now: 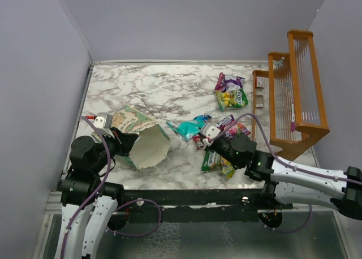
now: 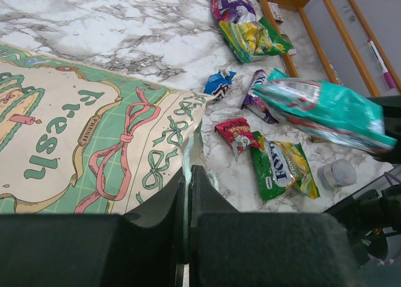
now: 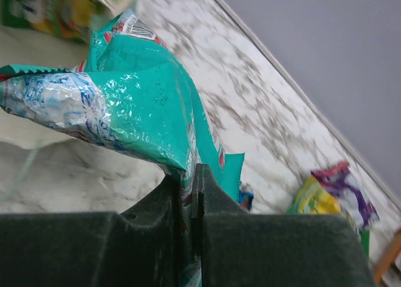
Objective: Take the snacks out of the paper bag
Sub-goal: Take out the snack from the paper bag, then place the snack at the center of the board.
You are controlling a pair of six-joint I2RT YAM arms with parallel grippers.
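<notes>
The marble table (image 1: 169,89) carries all items, and a wooden rack (image 1: 297,89) stands at its right edge. The paper bag (image 1: 138,136) lies on its side at the left, with its mouth facing the right arm for access. The left gripper (image 2: 188,182) is clamped flat on the bag's paper edge beside the mouth, probably to anchor the bag against sliding. The right gripper (image 3: 194,174) is closed on a corner of the teal packet (image 3: 135,102), just outside the mouth and apparently lifted off the table. Other snacks lie on the table:

- a green-yellow packet (image 2: 282,168)
- a small red packet (image 2: 235,130)
- a purple and yellow pair (image 1: 229,92) near the rack

No packet shows in the visible white interior. A small clear jar stands beside the green-yellow packet.
</notes>
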